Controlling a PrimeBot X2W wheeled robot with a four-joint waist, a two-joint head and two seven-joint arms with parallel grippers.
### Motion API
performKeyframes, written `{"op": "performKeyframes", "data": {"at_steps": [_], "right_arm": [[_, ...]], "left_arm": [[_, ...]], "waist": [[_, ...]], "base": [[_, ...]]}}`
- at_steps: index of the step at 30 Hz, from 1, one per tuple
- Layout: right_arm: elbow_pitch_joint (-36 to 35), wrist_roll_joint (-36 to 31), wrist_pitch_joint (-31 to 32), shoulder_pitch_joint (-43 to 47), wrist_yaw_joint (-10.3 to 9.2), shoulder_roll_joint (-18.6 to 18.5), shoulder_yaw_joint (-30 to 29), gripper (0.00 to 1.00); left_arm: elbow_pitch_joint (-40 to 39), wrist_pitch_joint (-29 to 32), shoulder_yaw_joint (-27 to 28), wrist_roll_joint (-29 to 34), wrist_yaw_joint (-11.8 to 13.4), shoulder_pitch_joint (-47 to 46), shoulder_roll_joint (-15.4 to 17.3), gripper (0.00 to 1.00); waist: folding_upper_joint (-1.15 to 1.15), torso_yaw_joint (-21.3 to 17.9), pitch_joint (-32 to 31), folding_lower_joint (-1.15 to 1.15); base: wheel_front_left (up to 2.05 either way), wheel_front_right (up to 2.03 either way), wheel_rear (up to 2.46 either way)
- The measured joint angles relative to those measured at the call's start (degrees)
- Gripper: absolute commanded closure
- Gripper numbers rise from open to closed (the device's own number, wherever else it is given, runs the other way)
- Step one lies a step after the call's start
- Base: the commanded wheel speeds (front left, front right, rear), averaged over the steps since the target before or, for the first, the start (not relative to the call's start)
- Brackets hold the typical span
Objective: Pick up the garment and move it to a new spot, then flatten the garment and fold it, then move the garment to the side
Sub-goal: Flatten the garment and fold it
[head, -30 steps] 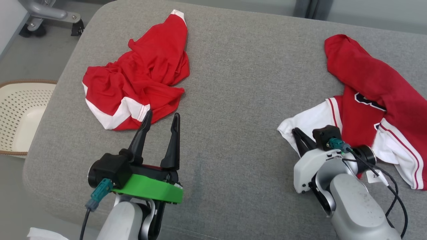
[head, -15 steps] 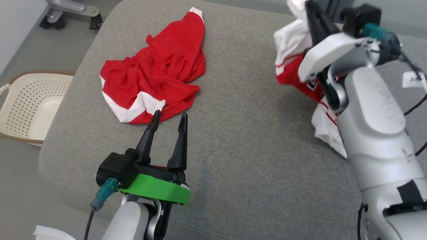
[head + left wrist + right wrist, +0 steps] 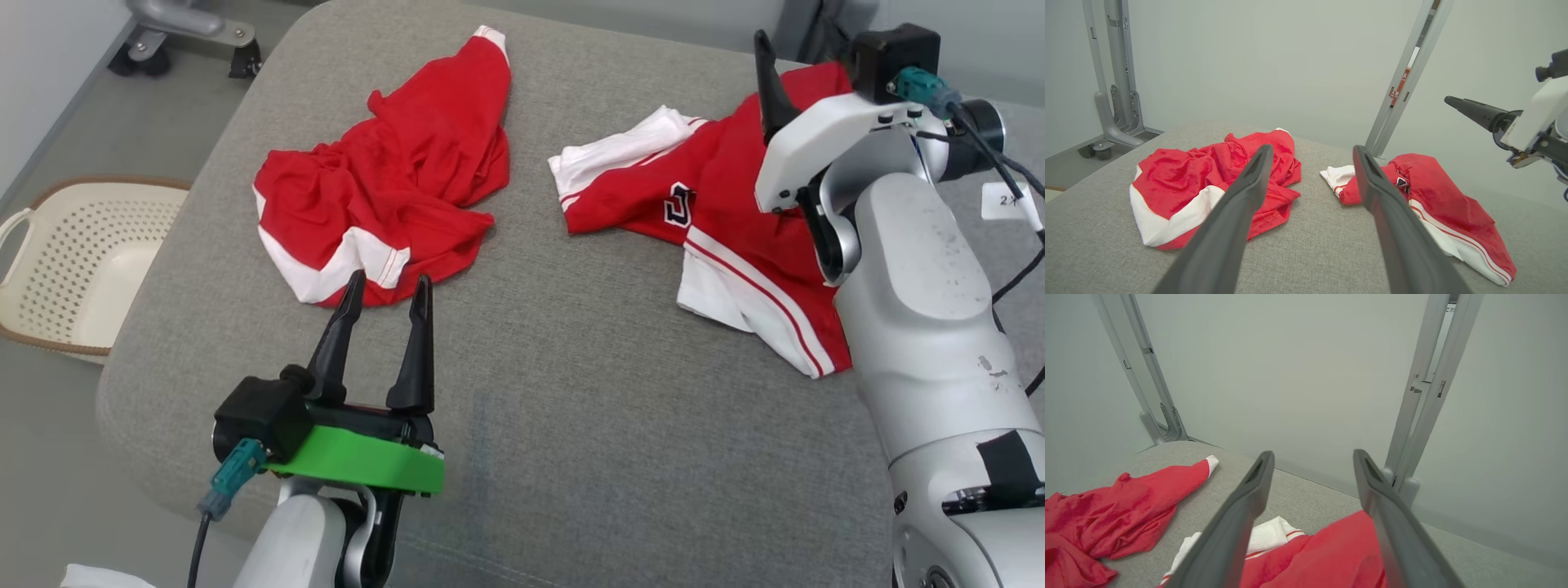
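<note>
Two red-and-white garments are lying on the one grey cushion (image 3: 571,367).

- The garment (image 3: 735,204) you are working is lying in the upper right of the head view. It is loosely spread, with a white sleeve pointing toward frame centre and a dark number patch showing. Its right part is hiding behind the arm.
- The second red garment (image 3: 384,196) is sitting crumpled in the upper left, well apart from the first.

You are running two grippers.

- The right gripper (image 3: 1313,454) is hanging above the garment. Its fingers are standing apart with nothing between them.
- The left gripper (image 3: 389,282) is hovering at lower left, its fingers also apart and empty. Its tips are sitting just beside the near hem of the second red garment; you cannot tell whether they are touching it.

One cream perforated basket (image 3: 73,245) is standing off the cushion at the left edge. One grey stand base (image 3: 188,28) on castors is showing at the top left.
</note>
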Motion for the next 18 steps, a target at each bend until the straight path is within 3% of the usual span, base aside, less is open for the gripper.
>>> {"op": "performKeyframes", "data": {"at_steps": [8,18], "right_arm": [[-6.48,2.38,-5.66,8.84,0.00,-0.63,2.21,0.00],[-25.13,10.31,-7.82,30.10,0.00,-2.00,1.74,0.00]], "left_arm": [[-0.75,0.00,0.60,0.14,-0.20,-0.29,0.00,0.00],[0.08,-0.02,1.97,-0.80,0.10,-0.69,-0.02,0.00]], "waist": [[0.00,-5.77,-1.76,0.00],[0.00,-14.89,-3.55,0.00]], "base": [[0.00,0.00,0.00],[0.00,0.00,0.00]]}}
